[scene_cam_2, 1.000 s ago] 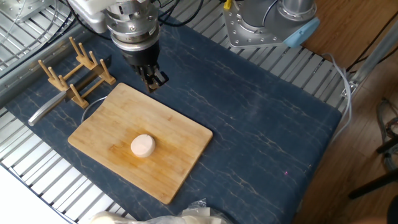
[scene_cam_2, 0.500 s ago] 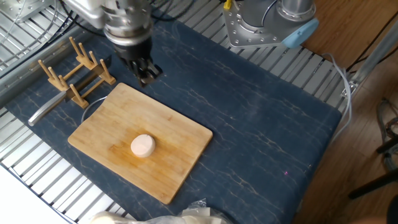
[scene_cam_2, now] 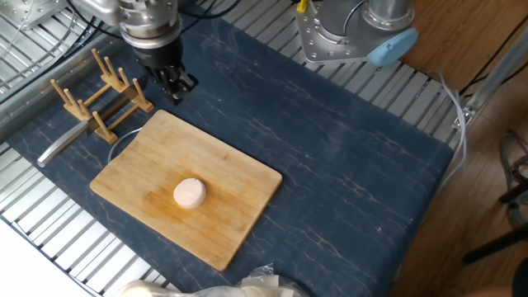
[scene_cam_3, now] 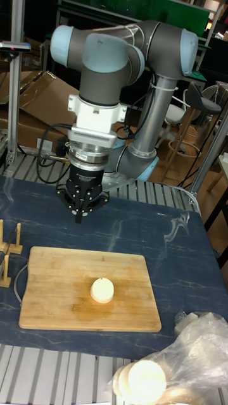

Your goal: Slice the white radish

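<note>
The white radish (scene_cam_2: pixel 189 193) is a small cream-white round puck lying flat near the middle of the wooden cutting board (scene_cam_2: pixel 235 173). In the tall fixed view the radish (scene_cam_3: pixel 102 290) sits on the board (scene_cam_3: pixel 57 285) just right of its centre. My gripper (scene_cam_2: pixel 175 87) hangs over the blue mat behind the board's far left corner, close to the wooden rack. It points down and its fingers are together with nothing between them. The gripper (scene_cam_3: pixel 80 216) is well above and behind the radish, not touching it.
A wooden peg rack (scene_cam_2: pixel 103 95) stands left of the board, with a grey metal handle (scene_cam_2: pixel 59 145) lying at its front end. Whitish plastic wrap (scene_cam_3: pixel 190 348) holding pale round pieces lies at the table's front edge. The arm's base (scene_cam_2: pixel 346 33) stands at the back.
The gripper has moved left and toward the back, from over the board's far corner toward the rack. The radish and board have not moved.
</note>
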`<state>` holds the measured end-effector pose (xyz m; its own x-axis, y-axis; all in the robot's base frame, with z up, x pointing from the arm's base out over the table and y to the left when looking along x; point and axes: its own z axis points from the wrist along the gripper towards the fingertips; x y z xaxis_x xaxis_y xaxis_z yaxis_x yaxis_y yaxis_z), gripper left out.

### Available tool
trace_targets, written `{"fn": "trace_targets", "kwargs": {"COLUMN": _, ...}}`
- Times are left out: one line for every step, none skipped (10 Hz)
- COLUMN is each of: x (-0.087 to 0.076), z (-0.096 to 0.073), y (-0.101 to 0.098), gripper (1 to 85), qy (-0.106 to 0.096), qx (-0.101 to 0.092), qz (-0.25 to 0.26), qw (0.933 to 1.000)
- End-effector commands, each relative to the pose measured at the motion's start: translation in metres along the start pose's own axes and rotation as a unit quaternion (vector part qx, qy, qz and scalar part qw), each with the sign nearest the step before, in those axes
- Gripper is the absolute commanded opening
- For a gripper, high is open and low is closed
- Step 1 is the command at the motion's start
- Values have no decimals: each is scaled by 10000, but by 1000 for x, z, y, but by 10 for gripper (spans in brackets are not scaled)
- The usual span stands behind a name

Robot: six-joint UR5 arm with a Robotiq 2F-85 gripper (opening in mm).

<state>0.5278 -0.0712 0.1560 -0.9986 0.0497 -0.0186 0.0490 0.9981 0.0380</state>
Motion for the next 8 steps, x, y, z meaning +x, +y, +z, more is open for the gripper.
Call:
{"fn": "trace_targets", "kwargs": {"x": -23, "z": -1, "y": -20, "gripper": 10, "qy": -480, "qx": 249, "qz": 638, "qw": 9965}}
{"fn": "trace_targets", "kwargs": {"x": -26, "z": -1, "y": -28, "gripper": 10, "qy": -540, "qx": 398, "qz": 434, "qw": 9968}}
{"fn": "trace_targets", "kwargs": {"x": -20, "z": -1, "y": -24, "gripper": 10, "qy": -404, "qx": 347, "qz": 108, "qw": 9985}}
{"fn": "trace_targets", "kwargs": {"x": -22, "z": -3, "y": -33, "gripper": 10, "qy": -328, "qx": 331, "qz": -216, "qw": 9987}}
{"fn": "trace_targets", "kwargs": {"x": -29, "z": -8, "y": -53, "gripper": 10, "qy": -304, "qx": 377, "qz": -432, "qw": 9979}}
{"fn": "trace_targets", "kwargs": {"x": -32, "z": -9, "y": -66, "gripper": 10, "qy": -259, "qx": 411, "qz": -554, "qw": 9973}}
{"fn": "trace_targets", "kwargs": {"x": -38, "z": -7, "y": -80, "gripper": 10, "qy": -253, "qx": 429, "qz": -669, "qw": 9965}}
{"fn": "trace_targets", "kwargs": {"x": -42, "z": -3, "y": -89, "gripper": 37, "qy": -241, "qx": 311, "qz": -824, "qw": 9958}}
